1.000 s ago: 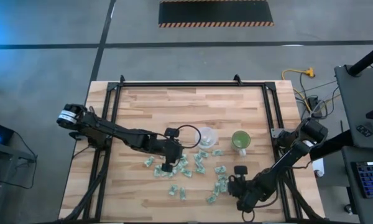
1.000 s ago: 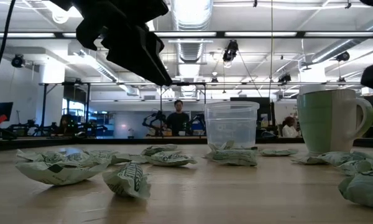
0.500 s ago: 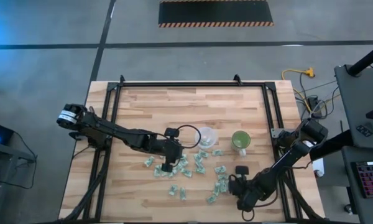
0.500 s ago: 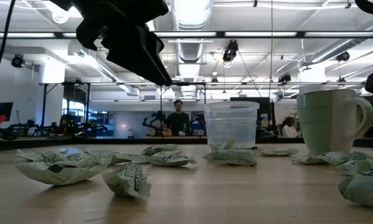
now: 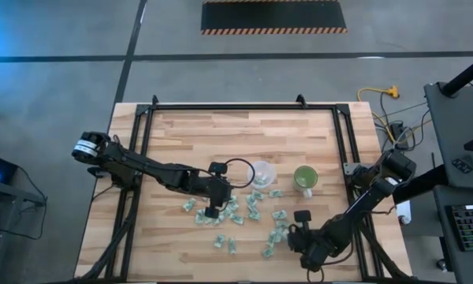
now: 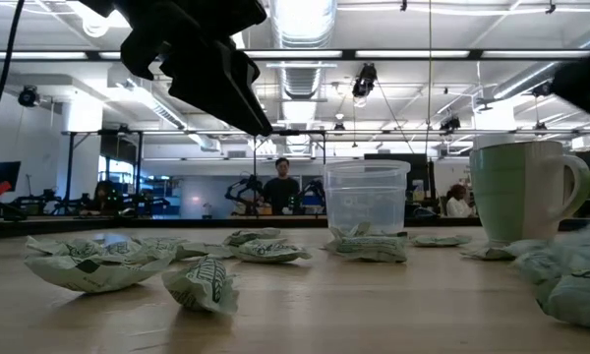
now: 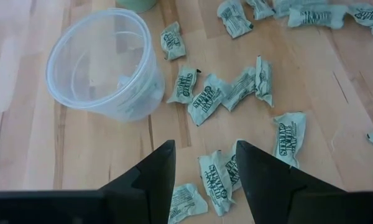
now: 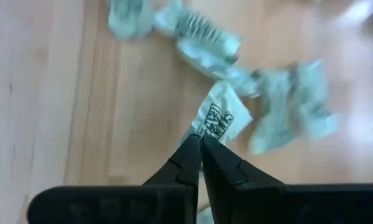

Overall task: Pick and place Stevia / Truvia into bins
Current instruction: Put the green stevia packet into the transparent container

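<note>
The step in hand looks like a pick by the right arm. The right end effector [image 8: 201, 142] has its two fingers pressed together, and one Stevia sachet [image 8: 219, 118] is pinched by its edge at the tips, just in front of them. Other sachets lie a little beyond it on the bench [image 8: 43, 93], some of them blurred. From above, the right end effector [image 5: 286, 233] is at the near edge of the scatter of sachets [image 5: 244, 214], and the green cup [image 5: 305, 178] stands beyond it, near, with the clear cup [image 5: 262, 173] beside that one.

In my judgement the next move calls for lifting the sachet free, carrying it over a cup rim and only then opening the fingers. The grip is only on an edge, so the sachet could slip.

The left end effector [image 7: 201, 163] hangs above the bench with its fingers apart at a middle width and nothing between them. Sachets lie directly under and ahead of it, and the clear cup [image 7: 102, 65] is just beyond, to one side.
</note>
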Robot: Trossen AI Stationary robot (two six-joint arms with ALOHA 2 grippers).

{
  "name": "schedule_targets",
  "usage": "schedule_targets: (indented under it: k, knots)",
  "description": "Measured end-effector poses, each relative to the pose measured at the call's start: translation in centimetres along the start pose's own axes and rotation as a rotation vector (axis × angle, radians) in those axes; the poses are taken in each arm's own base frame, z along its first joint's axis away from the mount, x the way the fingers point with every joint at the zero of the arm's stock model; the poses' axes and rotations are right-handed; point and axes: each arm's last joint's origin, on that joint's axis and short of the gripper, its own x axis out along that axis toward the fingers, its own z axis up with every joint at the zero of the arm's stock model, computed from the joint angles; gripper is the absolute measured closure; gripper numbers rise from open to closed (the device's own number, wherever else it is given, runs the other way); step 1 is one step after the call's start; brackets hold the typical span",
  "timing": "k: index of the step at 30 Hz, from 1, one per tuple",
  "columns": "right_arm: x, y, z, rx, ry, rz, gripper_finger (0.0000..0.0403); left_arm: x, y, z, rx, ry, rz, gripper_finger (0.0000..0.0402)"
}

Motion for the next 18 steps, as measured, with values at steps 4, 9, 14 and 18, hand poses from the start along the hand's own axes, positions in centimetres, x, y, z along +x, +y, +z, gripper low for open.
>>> schedule_targets:
  k: [4, 9, 14, 18]
  knots:
    - [-2.2, -0.4, 1.7, -0.08, -0.095, -0.129, 0.0394, 0.0, 0.0, 0.0, 0.0, 0.0, 0.0, 0.0248]
    - [-4.0, -1.0, 4.2, -0.264, -0.279, -0.41, 0.0394, 0.0, 0.0, 0.0, 0.001, 0.0, 0.0, 0.0248]
    - [-3.4, -3.9, 6.6, -0.303, -0.275, -0.589, 0.0394, 0.0, 0.0, 0.0, 0.001, 0.001, 0.0, 0.0248]
    - [-1.8, -7.4, 8.0, -0.246, -0.199, -0.65, 0.0394, 0.0, 0.0, 0.0, 0.001, 0.001, 0.0, 0.0248]
